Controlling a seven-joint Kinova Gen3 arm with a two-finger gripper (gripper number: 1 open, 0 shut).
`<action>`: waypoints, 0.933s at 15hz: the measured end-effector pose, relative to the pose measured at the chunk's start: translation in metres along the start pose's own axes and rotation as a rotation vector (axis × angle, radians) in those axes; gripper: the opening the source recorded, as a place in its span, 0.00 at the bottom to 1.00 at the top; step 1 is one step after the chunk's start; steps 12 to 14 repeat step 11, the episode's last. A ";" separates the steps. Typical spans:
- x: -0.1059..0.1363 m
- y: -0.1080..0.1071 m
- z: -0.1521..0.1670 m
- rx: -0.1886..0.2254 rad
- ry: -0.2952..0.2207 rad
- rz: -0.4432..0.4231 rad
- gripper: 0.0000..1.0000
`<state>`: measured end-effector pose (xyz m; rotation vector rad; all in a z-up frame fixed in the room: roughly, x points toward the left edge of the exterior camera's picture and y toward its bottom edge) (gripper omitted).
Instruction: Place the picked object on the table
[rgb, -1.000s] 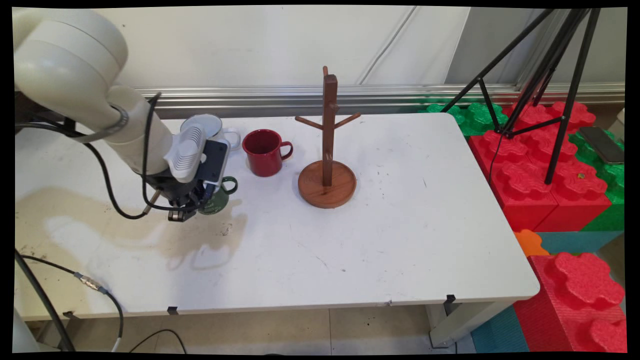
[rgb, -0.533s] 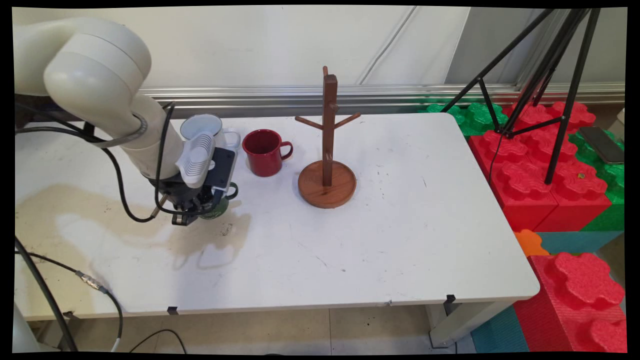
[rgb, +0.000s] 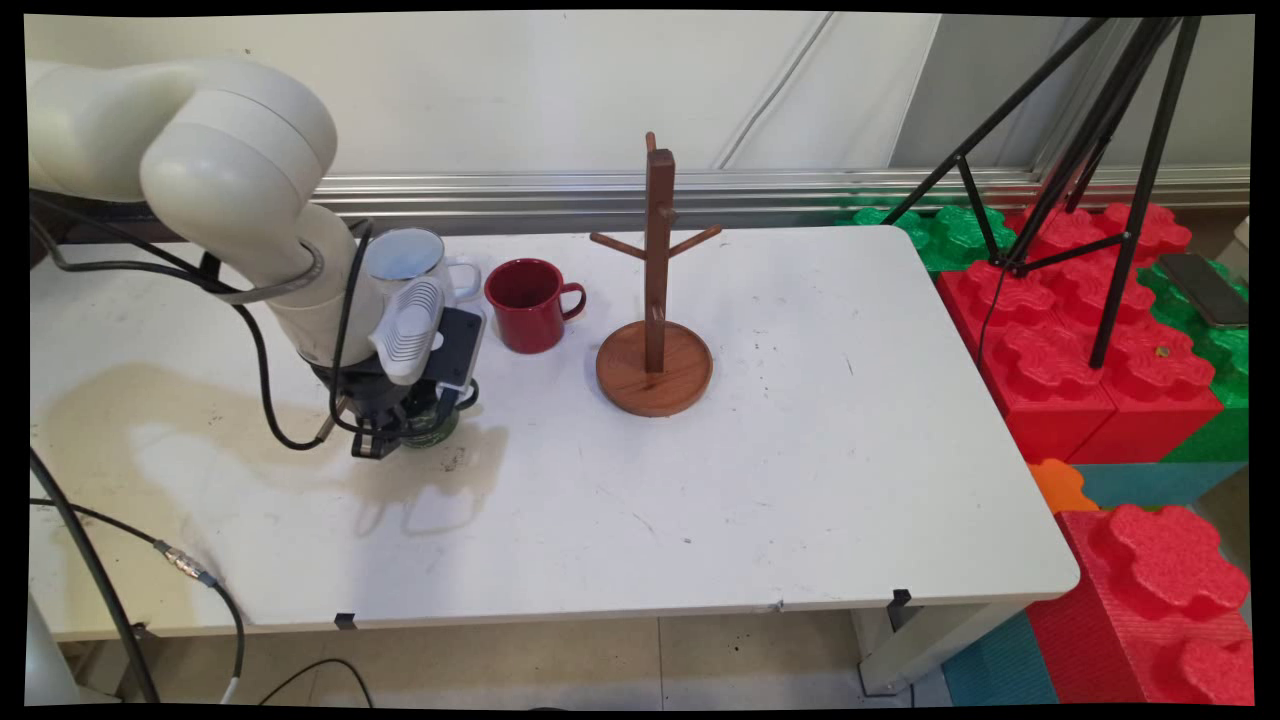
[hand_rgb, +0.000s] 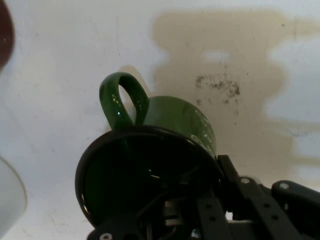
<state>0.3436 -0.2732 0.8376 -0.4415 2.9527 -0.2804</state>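
My gripper (rgb: 400, 436) hangs low at the table's left side, shut on a dark green mug (rgb: 438, 428) by its rim. In the hand view the green mug (hand_rgb: 185, 117) fills the lower middle, its black rim and dark inside facing the camera and its handle (hand_rgb: 122, 100) pointing up-left. One finger (hand_rgb: 235, 181) lies against the outside of the mug's wall; the other reaches down inside it. My gripper (hand_rgb: 205, 199) rises from the bottom edge there. The mug is at the tabletop or just above it; I cannot tell which.
A white mug (rgb: 410, 256) and a red mug (rgb: 528, 305) stand just behind my hand. A wooden mug tree (rgb: 657, 345) stands mid-table to the right. A black tripod (rgb: 1090, 150) and red and green foam blocks (rgb: 1090, 330) are beyond the table's right edge. A cable (rgb: 190, 570) lies front left.
The arm has swung to the right and lower, and the green mug has gone with the gripper, a little nearer and lower in the main view.
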 end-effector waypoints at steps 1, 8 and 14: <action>0.001 -0.001 0.002 -0.003 -0.002 0.001 0.00; 0.004 -0.002 0.011 -0.018 -0.004 0.004 1.00; 0.005 -0.004 0.011 -0.012 0.009 -0.006 1.00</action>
